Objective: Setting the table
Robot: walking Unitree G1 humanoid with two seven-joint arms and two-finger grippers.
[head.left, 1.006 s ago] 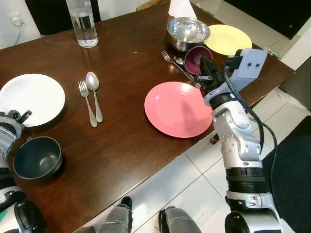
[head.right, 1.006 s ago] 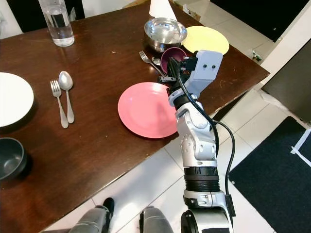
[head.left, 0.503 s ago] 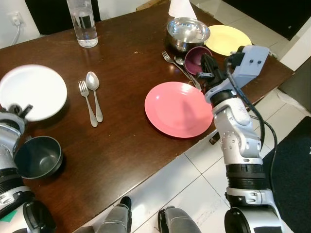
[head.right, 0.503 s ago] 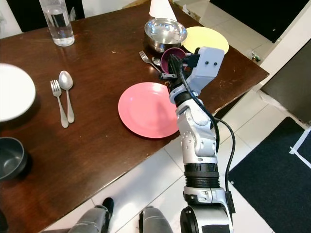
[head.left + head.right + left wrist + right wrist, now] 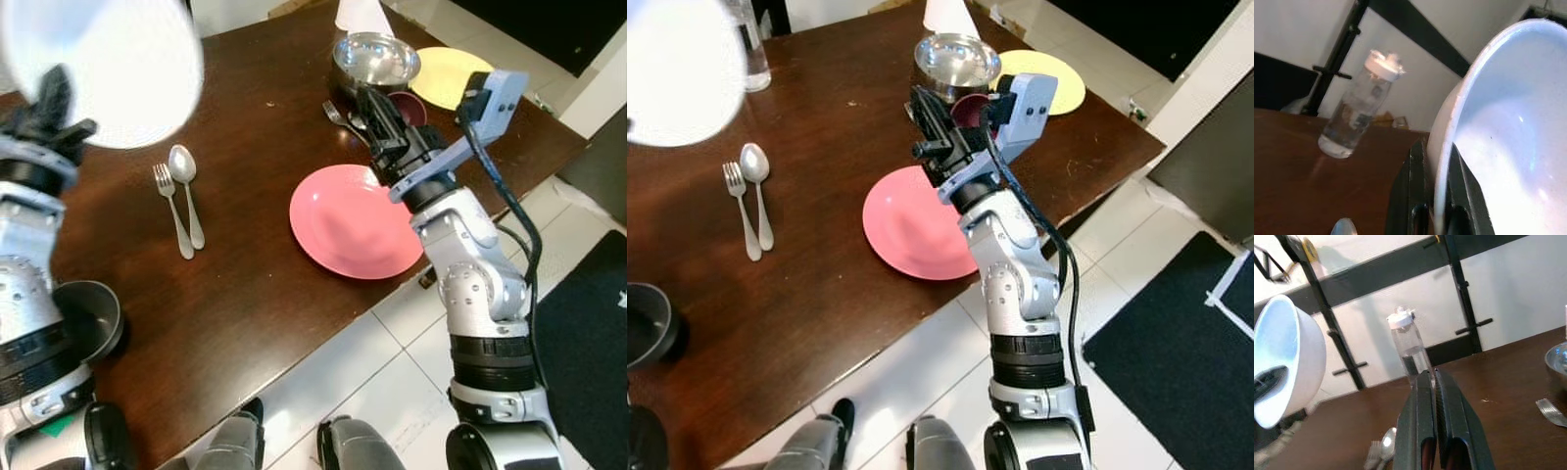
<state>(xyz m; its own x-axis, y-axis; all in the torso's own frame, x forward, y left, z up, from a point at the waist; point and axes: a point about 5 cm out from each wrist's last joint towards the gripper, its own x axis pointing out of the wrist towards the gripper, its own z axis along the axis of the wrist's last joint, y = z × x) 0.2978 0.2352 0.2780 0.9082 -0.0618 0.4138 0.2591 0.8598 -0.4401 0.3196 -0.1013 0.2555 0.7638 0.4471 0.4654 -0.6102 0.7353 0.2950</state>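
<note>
Your left gripper (image 5: 1432, 215) is clamped on the rim of the white bowl (image 5: 118, 59), which is lifted clear of the table (image 5: 255, 284) and tilted above its left end. Your right gripper (image 5: 1432, 431) has its fingers pressed together with nothing between them; it hangs above the far edge of the pink plate (image 5: 358, 220), near the table's right end. A fork (image 5: 168, 206) and spoon (image 5: 188, 191) lie side by side mid-table. The dark bowl (image 5: 93, 318) sits at the near left edge. Toward the far right corner stand the steel bowl (image 5: 377, 61), maroon cup (image 5: 409, 106) and yellow plate (image 5: 446, 73).
</note>
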